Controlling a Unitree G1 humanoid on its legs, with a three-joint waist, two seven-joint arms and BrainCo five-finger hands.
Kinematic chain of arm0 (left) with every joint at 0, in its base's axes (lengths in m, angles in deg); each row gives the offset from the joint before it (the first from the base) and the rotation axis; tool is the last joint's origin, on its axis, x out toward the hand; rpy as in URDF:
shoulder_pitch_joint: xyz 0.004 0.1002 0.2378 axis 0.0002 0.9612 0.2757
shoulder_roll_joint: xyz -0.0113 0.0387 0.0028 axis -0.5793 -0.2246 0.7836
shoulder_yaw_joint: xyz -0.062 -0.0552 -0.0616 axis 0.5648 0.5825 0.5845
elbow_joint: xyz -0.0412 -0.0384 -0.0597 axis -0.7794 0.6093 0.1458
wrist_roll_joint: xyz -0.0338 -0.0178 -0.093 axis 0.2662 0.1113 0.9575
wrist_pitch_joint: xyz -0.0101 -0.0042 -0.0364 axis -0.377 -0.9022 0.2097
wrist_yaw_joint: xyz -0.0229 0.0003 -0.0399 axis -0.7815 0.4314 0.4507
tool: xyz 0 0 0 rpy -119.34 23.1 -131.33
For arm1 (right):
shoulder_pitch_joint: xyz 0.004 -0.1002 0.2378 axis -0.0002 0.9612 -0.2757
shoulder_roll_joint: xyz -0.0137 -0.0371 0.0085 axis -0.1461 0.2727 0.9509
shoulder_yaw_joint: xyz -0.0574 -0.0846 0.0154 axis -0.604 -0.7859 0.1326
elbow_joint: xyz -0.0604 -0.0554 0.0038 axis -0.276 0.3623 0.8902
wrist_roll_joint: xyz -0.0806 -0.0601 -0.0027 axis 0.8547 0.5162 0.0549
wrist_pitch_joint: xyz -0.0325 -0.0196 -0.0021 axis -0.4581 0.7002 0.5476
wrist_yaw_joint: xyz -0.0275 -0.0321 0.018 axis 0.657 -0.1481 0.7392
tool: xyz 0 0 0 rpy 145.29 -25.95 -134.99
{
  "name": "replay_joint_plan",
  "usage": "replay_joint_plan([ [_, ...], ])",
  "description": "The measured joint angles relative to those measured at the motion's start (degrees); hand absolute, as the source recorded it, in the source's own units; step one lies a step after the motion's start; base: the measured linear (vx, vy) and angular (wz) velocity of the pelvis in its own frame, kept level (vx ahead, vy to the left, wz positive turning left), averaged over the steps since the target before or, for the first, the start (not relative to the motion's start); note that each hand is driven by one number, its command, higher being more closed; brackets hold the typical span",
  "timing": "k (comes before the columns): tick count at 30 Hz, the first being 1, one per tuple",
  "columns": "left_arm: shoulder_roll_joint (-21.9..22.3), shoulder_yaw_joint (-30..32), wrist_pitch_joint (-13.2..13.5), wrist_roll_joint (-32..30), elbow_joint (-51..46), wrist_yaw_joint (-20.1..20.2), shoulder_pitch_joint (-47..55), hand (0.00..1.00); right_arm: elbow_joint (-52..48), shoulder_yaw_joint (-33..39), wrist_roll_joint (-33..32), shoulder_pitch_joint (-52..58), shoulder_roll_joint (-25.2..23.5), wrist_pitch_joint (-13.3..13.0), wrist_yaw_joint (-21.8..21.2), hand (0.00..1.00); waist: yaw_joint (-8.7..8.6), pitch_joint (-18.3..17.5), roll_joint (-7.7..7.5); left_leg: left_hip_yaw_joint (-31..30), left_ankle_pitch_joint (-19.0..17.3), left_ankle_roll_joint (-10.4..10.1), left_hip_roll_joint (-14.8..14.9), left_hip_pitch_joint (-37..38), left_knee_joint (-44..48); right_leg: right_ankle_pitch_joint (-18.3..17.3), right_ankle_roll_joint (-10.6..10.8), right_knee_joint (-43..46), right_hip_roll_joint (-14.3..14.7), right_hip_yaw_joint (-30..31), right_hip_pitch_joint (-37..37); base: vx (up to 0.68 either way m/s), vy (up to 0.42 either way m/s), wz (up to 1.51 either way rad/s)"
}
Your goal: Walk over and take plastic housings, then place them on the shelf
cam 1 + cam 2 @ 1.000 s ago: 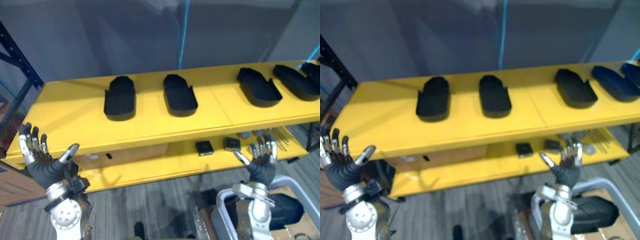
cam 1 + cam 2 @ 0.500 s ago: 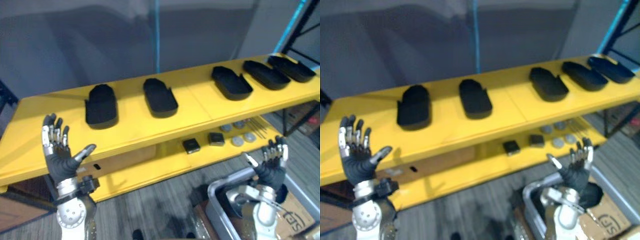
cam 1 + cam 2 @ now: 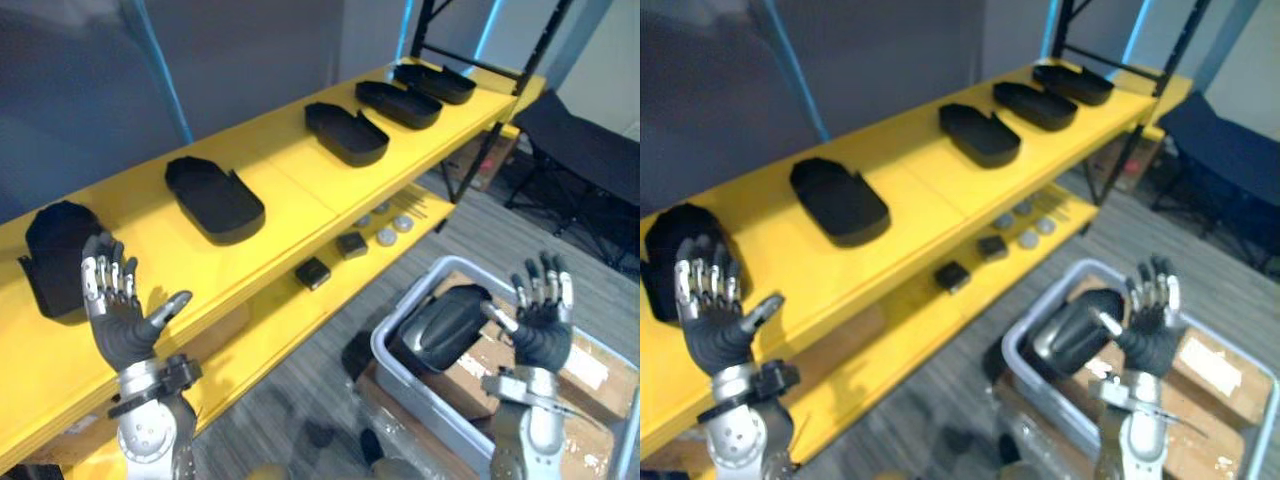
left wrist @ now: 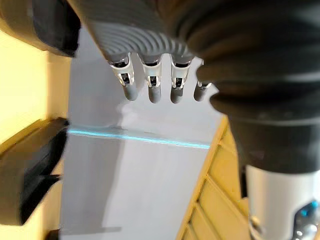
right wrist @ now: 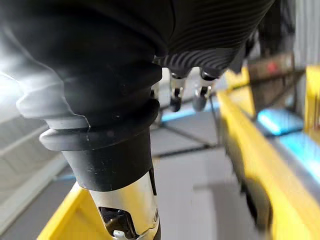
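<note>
Several black plastic housings lie in a row on the yellow shelf (image 3: 290,185): one at the far left (image 3: 55,255), another (image 3: 213,198) beside it, a third (image 3: 346,132) and more toward the far end (image 3: 398,103). A further dark housing (image 3: 445,323) rests in a grey bin (image 3: 400,375) on the floor. My left hand (image 3: 118,325) is raised, open and empty, in front of the shelf's near edge. My right hand (image 3: 542,322) is open and empty, held up just right of the housing in the bin.
A lower yellow shelf (image 3: 330,300) carries small dark boxes (image 3: 313,272) and round silver parts (image 3: 385,236). Cardboard boxes (image 3: 590,365) sit in and beside the bin. A black folding cot (image 3: 585,150) stands at the right, past the dark rack posts (image 3: 530,55).
The camera has swung right: the shelf now runs diagonally and the grey bin with its housing has come fully into view. Both hands stay raised and open.
</note>
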Motion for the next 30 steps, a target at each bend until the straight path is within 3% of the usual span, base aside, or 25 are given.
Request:
replay_joint_plan([
  [5,-0.9,-3.1,1.8,0.2,-1.2,1.5,-3.4,0.0,-0.2,0.7,-0.1,2.2,-1.2,0.4,3.8,0.0,-0.11,1.1,1.23,0.6,-0.5,0.2,1.2,0.0,2.3,0.1,0.4,9.1,2.2,-2.1,-4.0,-0.02,-0.039,-0.14],
  [7,-3.2,-4.3,2.0,-0.6,-1.0,1.7,-4.7,0.0,-2.2,1.9,-0.4,6.3,-3.6,0.3,2.8,0.0,-0.25,3.0,1.11,3.2,-2.1,0.6,1.9,1.9,4.5,0.3,0.7,11.3,3.2,-2.7,-3.5,-0.15,-0.024,-0.71],
  [9,-5.6,-3.0,2.4,-0.7,-1.4,1.2,-3.3,0.0,-5.7,2.4,-1.8,9.4,-3.3,-0.5,-1.1,0.0,0.41,3.3,0.6,7.6,-4.1,1.7,2.6,1.9,7.3,-0.1,1.6,7.1,2.2,-5.4,-3.2,-0.19,0.019,-1.17],
  [10,-5.7,-2.8,1.6,-1.3,-1.3,0.5,-2.3,0.0,-6.3,2.7,-3.0,9.5,-2.2,-0.7,-3.5,0.0,-0.11,3.4,1.28,9.7,-4.6,2.9,3.3,1.8,7.0,-2.6,1.8,5.2,0.5,-10.4,-3.3,-0.24,0.12,-1.27],
  [11,-5.6,-1.3,1.2,-2.8,-1.6,0.5,-1.6,0.0,-6.5,1.9,-3.6,8.8,-1.2,-1.4,-5.0,0.0,0.41,3.6,2.18,12.5,-4.4,3.5,4.8,1.8,7.0,-3.1,0.5,5.3,-1.3,-15.2,-4.3,-0.22,0.124,-1.23],
  [12,-5.6,0.2,0.7,-2.6,-2.0,0.6,-1.1,0.0,-6.5,1.2,-3.6,7.9,-0.7,-1.5,-5.5,0.0,0.94,3.5,2.07,14.4,-4.2,3.8,5.5,2.0,7.0,-2.6,-0.3,6.6,-2.0,-17.4,-5.4,-0.2,0.073,-1.33],
  [16,-4.0,7.6,-2.1,-2.0,-1.0,1.3,2.3,0.0,1.4,-8.6,0.0,-6.2,1.8,-1.5,-4.3,0.0,5.99,2.6,2.94,23.8,-0.5,1.2,11.2,4.7,3.5,-4.6,-5.7,20.1,-9.4,-27.9,-6.5,-0.11,-0.055,-1.13],
  [18,-4.1,8.9,-2.6,-1.8,2.0,2.3,2.4,0.0,7.2,-11.9,3.1,-12.4,1.9,-0.8,-1.9,0.0,6.79,2.0,2.46,24.1,2.2,-0.1,12.1,3.9,1.0,-5.1,-6.5,26.7,-13.8,-30.1,-6.2,0.07,-0.16,-0.38],
  [19,-4.1,9.9,-3.0,-1.8,3.4,2.8,2.4,0.0,9.6,-13.3,5.4,-15.2,2.0,0.1,0.1,0.0,7.0,1.4,1.24,23.5,3.3,-1.1,11.8,2.2,1.0,0.1,-8.7,29.2,-15.9,-30.1,-5.6,0.15,-0.197,-0.19],
  [20,-4.0,10.0,-3.1,-1.9,4.7,2.8,2.1,0.0,10.2,-13.9,7.5,-16.1,2.6,1.1,2.3,0.0,8.12,0.6,0.31,20.8,3.6,-1.9,11.0,0.1,0.9,4.8,-6.5,25.9,-15.5,-30.0,-4.9,0.12,-0.21,-0.31],
  [21,-3.4,9.6,-3.2,-1.8,5.5,2.9,2.3,0.0,10.3,-14.0,8.3,-16.5,3.4,1.8,3.2,0.0,8.88,0.7,1.53,17.8,3.6,-1.9,10.6,-0.3,-0.1,5.3,-6.3,24.2,-14.5,-30.1,-4.9,-0.03,-0.206,-0.69],
  [22,-2.7,9.6,-3.2,-1.6,6.7,3.2,2.9,0.0,10.5,-13.8,9.9,-16.8,5.1,2.8,4.9,0.0,10.07,0.6,2.6,12.9,4.4,-1.9,8.3,-0.2,-3.4,7.2,-5.5,19.3,-12.7,-29.9,-4.8,-0.05,-0.109,-0.98],
  [23,-2.6,9.9,-3.2,-0.9,6.7,3.3,2.9,0.0,10.6,-13.3,10.2,-16.8,5.6,3.7,5.6,0.0,10.72,-0.1,3.66,12.6,5.8,-1.6,8.1,0.6,-6.0,9.4,-4.3,13.0,-11.4,-29.9,-3.4,-0.06,-0.112,-1.19],
  [24,-2.6,10.8,-3.1,0.1,6.6,3.3,2.9,0.0,10.6,-12.7,10.3,-16.9,6.0,4.4,6.4,0.0,10.45,-0.4,3.75,15.0,6.9,-2.2,9.3,0.7,-7.9,10.4,-3.7,5.9,-10.2,-30.0,-1.6,0.0,-0.114,-0.9],
  [25,-2.4,11.3,-3.1,0.1,6.9,3.2,2.5,0.0,10.6,-12.6,10.6,-16.9,5.8,4.9,6.7,0.0,10.34,-0.1,3.3,16.1,7.0,-2.5,9.3,0.7,-7.8,8.9,-4.6,5.5,-10.1,-30.3,-1.6,0.03,-0.202,-0.84],
  [26,-2.0,11.5,-3.1,0.2,8.1,3.0,2.1,0.0,10.6,-12.5,11.3,-15.9,5.6,6.8,7.3,0.0,9.29,-0.3,1.86,17.6,6.8,-3.1,9.3,0.8,-7.1,7.7,-3.9,3.3,-10.0,-31.9,-1.3,0.07,-0.19,-0.58],
  [29,-0.7,11.0,-3.0,0.4,8.2,2.6,2.2,0.0,9.8,-10.2,11.4,-12.0,4.5,9.4,7.1,0.0,8.0,-0.1,-0.05,19.3,6.8,-4.3,9.3,0.7,-6.3,5.9,-0.9,-2.4,-9.1,-33.5,0.5,0.07,-0.228,-0.47],
  [30,0.1,10.4,-3.0,0.3,8.4,2.1,1.9,0.0,9.7,-8.1,11.1,-10.9,4.8,10.5,6.9,0.0,7.1,1.3,0.63,18.6,6.8,-4.3,10.1,-0.2,-5.1,5.8,0.2,-2.4,-8.4,-33.4,0.3,-0.03,-0.166,-0.22],
])
